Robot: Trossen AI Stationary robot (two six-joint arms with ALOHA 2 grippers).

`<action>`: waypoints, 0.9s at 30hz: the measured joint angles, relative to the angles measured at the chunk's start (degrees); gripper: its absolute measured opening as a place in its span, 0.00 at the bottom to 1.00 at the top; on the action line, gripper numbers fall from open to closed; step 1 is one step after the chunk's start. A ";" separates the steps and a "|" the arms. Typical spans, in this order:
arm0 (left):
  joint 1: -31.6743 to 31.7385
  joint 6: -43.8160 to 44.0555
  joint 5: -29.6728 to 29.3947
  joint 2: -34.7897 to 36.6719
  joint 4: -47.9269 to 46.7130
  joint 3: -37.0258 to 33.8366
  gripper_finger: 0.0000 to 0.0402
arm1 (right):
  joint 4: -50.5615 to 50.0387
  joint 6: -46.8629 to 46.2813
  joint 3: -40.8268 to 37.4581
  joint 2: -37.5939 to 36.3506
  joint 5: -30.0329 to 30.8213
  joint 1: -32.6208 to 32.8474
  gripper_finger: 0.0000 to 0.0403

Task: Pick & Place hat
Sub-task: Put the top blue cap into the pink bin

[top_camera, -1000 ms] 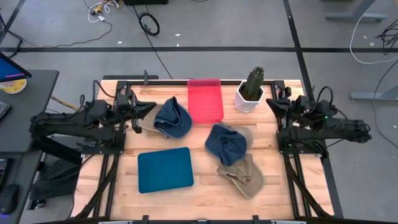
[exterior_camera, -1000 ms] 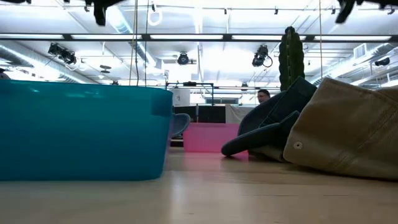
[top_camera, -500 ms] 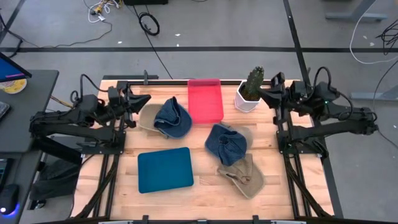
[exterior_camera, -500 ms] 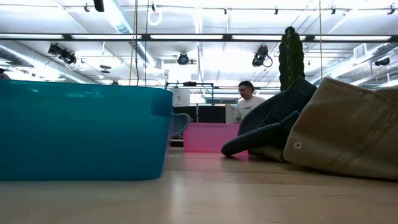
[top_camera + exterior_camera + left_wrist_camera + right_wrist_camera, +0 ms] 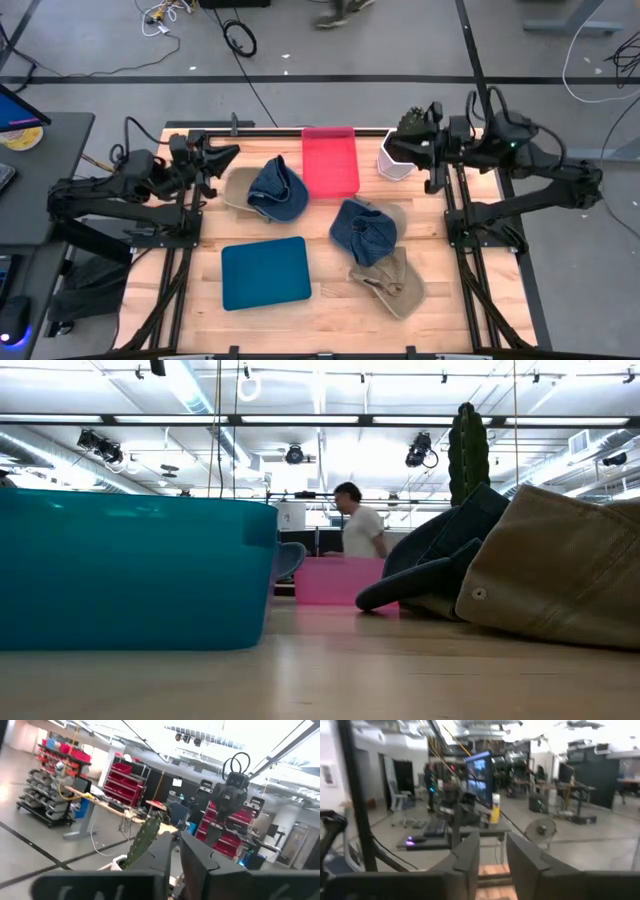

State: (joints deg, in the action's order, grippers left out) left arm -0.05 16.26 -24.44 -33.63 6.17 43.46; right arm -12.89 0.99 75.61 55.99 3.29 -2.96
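Observation:
In the high view a blue denim hat [image 5: 276, 187] lies on a tan hat [image 5: 238, 189] at the far left of the table. A second blue hat [image 5: 362, 229] rests on another tan one near the middle. A tan hat [image 5: 391, 282] lies nearer the front edge. The low view shows the blue hat [image 5: 440, 560] and the tan hat [image 5: 560, 570] close up. My left gripper [image 5: 228, 157] hovers left of the first pair, its fingers a little apart [image 5: 175, 857]. My right gripper [image 5: 400, 135] is open [image 5: 493, 855], raised over the cactus pot.
A pink bin [image 5: 330, 160] stands at the far middle and a teal bin [image 5: 265, 272] at the near left. A cactus in a white pot [image 5: 397, 160] is at the far right, under my right gripper. A person [image 5: 360, 530] walks behind the table.
Both arms have risen from their low folded pose. My left gripper has moved up and toward the table's far left corner. My right gripper has risen and swung left, over the cactus pot. The hats have stayed in place. A person has walked across the room behind.

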 joint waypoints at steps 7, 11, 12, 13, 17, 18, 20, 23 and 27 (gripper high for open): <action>0.00 -3.38 -3.86 -3.90 -15.88 11.69 0.31 | -11.39 -0.77 11.24 4.66 1.40 -0.25 0.41; 0.00 -3.52 -4.07 -6.97 -24.86 17.83 0.43 | -13.28 -2.94 11.52 4.92 1.40 -0.25 0.43; 0.00 -4.06 -4.17 -7.62 -26.62 18.84 0.46 | -13.61 -3.43 11.52 4.87 1.41 -0.25 0.44; -0.02 -5.27 -4.76 -8.26 -28.02 19.75 0.48 | -14.09 -3.52 11.52 4.80 1.41 -0.25 0.44; -0.02 -13.47 -10.72 -9.94 -30.17 21.48 0.53 | -16.75 -3.70 11.52 4.85 1.42 -0.25 0.43; -0.02 -14.87 -11.75 -10.01 -30.14 21.51 0.53 | -17.24 -3.71 11.52 4.85 1.42 -0.25 0.43; 0.00 -16.32 -13.43 -9.90 -30.14 21.55 0.53 | -18.29 -3.78 11.52 4.83 1.42 -0.25 0.42; 0.00 -15.93 -15.33 -9.86 -30.07 21.57 0.53 | -19.78 -4.97 11.52 4.83 1.42 -0.25 0.42; 0.00 -12.10 -15.39 -9.96 -29.64 21.57 0.53 | -21.60 -5.04 11.52 4.83 1.44 -0.25 0.41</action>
State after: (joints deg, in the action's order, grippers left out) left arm -0.05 4.15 -39.82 -43.59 -23.47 65.04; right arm -34.49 -4.05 87.13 60.82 4.73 -3.20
